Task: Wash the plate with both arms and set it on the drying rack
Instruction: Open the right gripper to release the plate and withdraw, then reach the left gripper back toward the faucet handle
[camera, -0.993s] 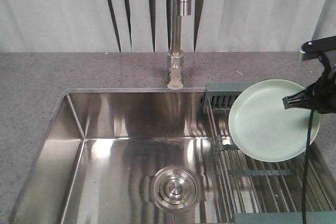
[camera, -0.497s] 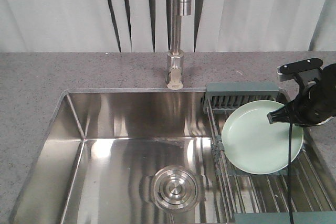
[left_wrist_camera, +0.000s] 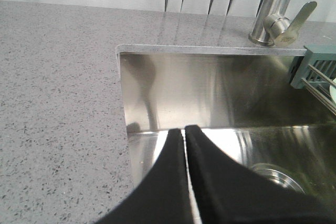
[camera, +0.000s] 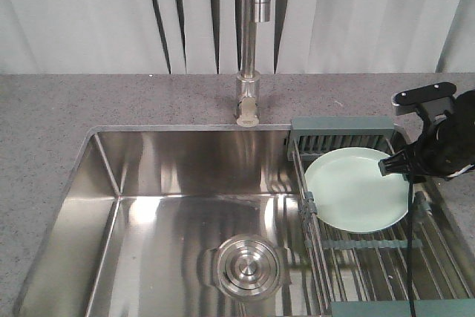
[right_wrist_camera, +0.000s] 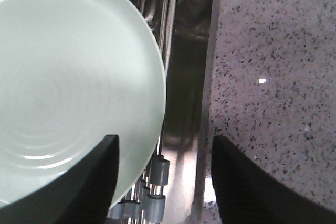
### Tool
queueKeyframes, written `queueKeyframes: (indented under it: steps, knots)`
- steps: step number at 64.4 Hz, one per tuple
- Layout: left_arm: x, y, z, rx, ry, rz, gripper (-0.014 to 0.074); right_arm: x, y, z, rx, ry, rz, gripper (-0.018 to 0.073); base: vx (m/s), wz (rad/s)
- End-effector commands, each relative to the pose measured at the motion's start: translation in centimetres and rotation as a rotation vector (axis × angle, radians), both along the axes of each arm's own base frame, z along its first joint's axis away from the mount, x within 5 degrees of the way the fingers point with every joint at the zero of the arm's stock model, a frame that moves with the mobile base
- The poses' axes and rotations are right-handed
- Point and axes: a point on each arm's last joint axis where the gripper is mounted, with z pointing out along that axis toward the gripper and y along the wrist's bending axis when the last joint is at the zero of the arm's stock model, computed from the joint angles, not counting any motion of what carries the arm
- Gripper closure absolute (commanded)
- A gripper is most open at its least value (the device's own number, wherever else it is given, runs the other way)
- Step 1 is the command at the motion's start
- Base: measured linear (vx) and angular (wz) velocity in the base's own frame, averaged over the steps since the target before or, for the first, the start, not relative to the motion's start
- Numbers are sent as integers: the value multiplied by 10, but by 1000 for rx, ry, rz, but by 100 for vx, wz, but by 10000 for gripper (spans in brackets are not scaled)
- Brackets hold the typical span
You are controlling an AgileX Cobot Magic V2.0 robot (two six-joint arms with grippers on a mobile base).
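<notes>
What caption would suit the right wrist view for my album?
Open fingers straddle the rim of a mint plate on the rack, beside the counter.

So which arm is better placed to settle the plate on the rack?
Right. The right gripper, open, straddles the rim of the plate on the drying rack; the left gripper, shut, faces the left corner of the sink, away from the rack.

The front-facing camera is looking down over the sink (camera: pixel 185 157), with the faucet (camera: pixel 249 72) at 12 o'clock and the drying rack (camera: pixel 341 133) at 4 o'clock. The left wrist camera is aiming low along the left gripper (left_wrist_camera: pixel 185 128) across the same sink, faucet at 2 o'clock. The right wrist camera is staring straight down, close, on the plate (right_wrist_camera: pixel 68 87) and drying rack, both showing in the front view.
</notes>
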Motion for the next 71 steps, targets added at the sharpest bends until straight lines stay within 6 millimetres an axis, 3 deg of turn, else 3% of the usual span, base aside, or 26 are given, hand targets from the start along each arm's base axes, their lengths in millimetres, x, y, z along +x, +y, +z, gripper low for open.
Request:
queueKeyframes:
  steps: [1, 7, 16, 25, 30, 39, 50, 59, 71]
  knots:
    - [3, 3, 14, -24, -68, 37, 603, -5, -2, 37, -9, -126, 11, 128, 0, 0]
    - [3, 2, 13, -24, -67, 36, 603, -16, 0, 56, 32, -172, -6, 179, 0, 0]
    - [3, 2, 13, -24, -64, 34, 603, -44, 8, 97, 115, -285, 54, 361, 0, 0]
    - [3, 2, 13, -24, -62, 33, 603, -85, 19, 128, 216, -401, 168, 568, 0, 0]
    - [3, 2, 13, -24, -62, 32, 603, -112, 24, 136, 257, -464, 233, 570, 0, 0]
    - [3, 2, 13, -24, -62, 32, 603, -164, 29, 129, 299, -559, 321, 568, 0, 0]
    - [3, 2, 13, -24, -62, 32, 603, -217, 29, 96, 312, -628, 358, 568, 0, 0]
    - [3, 2, 13, -25, -62, 33, 603, -240, 27, 64, 307, -639, 346, 568, 0, 0]
    - [3, 2, 14, -84, -55, 43, 603, -253, 26, 39, 302, -646, 335, 568, 0, 0]
